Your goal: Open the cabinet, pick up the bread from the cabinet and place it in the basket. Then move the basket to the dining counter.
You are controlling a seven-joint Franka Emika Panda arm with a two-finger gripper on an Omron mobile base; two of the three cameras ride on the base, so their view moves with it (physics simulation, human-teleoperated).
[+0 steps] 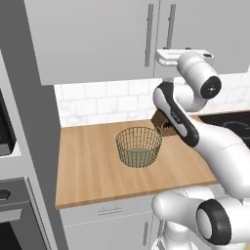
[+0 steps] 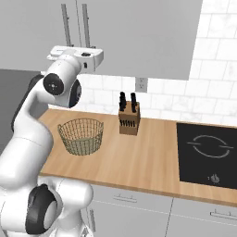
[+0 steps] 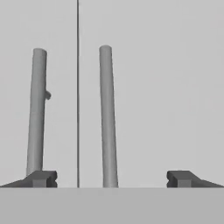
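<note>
In the hand view the gripper [image 3: 111,178] has its fingertips [image 3: 41,178] spread wide apart with nothing between them but air, facing two closed cabinet doors. The left handle [image 3: 36,111] stands at nine o'clock. The cabinet [image 3: 166,87] fills the right side, its handle [image 3: 108,116] at centre. In the left base view the basket [image 1: 139,146] sits on the counter [image 1: 88,171] at six o'clock from the hand.
</note>
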